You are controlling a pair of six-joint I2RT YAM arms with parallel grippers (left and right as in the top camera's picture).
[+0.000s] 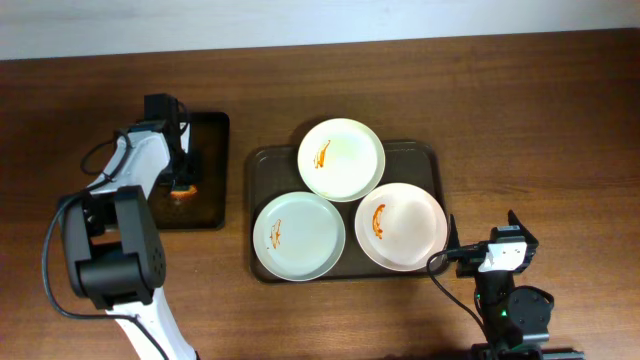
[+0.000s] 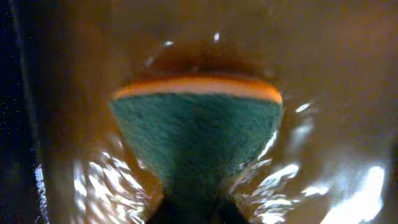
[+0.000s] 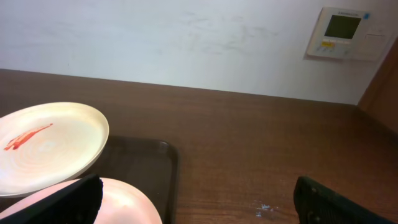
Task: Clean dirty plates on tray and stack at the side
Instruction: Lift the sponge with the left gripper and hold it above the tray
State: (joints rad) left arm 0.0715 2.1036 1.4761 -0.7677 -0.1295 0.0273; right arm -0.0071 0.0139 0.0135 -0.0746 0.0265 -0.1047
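Middle of the desk (image 1: 560, 120): big brown tray (image 1: 268, 168) holding all three plates, and nothing's stacked at the side yet.
Plates: top one (image 1: 341, 158), left one (image 1: 298, 236), right one (image 1: 401, 226). Their rims touch or overlap, the right one pokes over the tray's edge, and every one wears an orange smear!
Plate handling: stiff, smooth and shallow. I'd guess light but breakable, and slick where sauced. The best hold looks like a free outer rim, clear of the sauce and the neighbouring plates.
Black tray (image 1: 212, 130): off to the left, well apart from the plates, carrying only the sponge (image 2: 199, 143).
Sponge: soft, a green scrub face with an orange layer, squashed to a wedge on the glossy tray floor.
Left jaws: down in the black tray, pinching the sponge at its narrow end.
Right jaws: spread wide and empty, hovering just beside the right plate's near edge.
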